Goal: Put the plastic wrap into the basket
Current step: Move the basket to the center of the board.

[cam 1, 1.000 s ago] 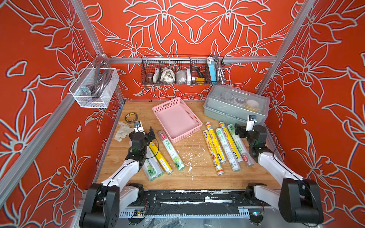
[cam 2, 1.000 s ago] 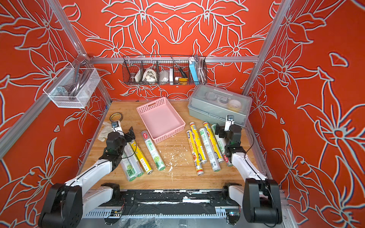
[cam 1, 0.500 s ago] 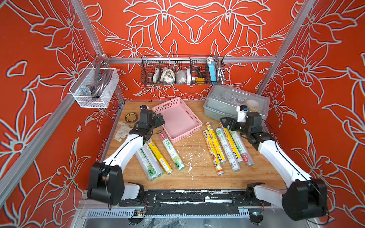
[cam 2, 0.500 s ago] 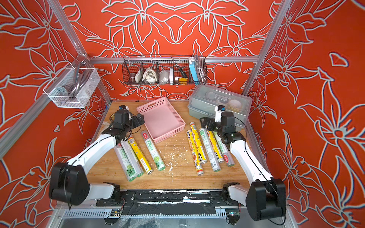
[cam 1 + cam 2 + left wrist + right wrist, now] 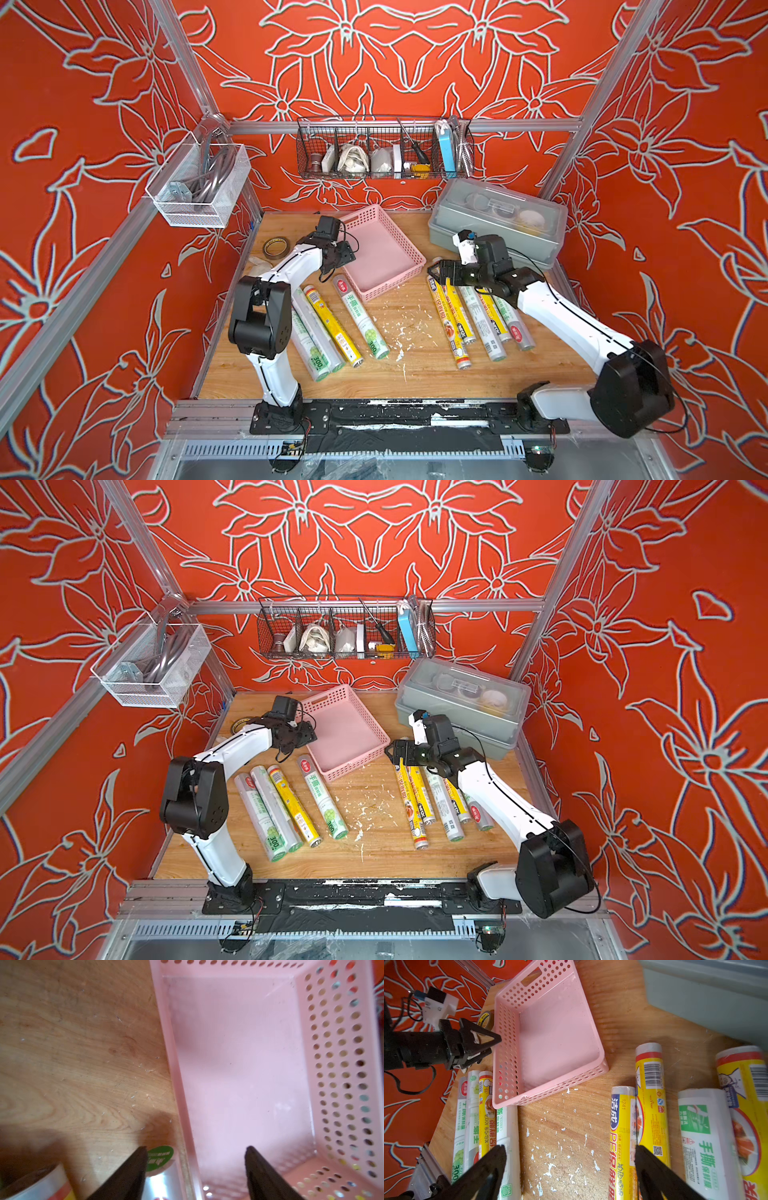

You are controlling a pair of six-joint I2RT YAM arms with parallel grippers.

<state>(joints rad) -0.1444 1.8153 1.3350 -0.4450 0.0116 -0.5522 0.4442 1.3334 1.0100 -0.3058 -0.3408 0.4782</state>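
Left gripper (image 5: 196, 1148) straddles the pink basket (image 5: 390, 289) side wall, jaws partly open and empty; it should steady the basket, not drag it. Right gripper (image 5: 570, 1147), jaws wide and empty, should centre on the yellow plastic wrap roll (image 5: 623, 1136). All rolls lie on the counter (image 5: 415, 374).

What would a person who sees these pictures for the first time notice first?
Most striking are the red walls with white flower outlines all around. Next comes the empty pink basket at the back of the wooden table, the left gripper open astride its side wall. In front, rolls of plastic wrap lie in two groups, and the right gripper hangs open near the far ends of the right group.
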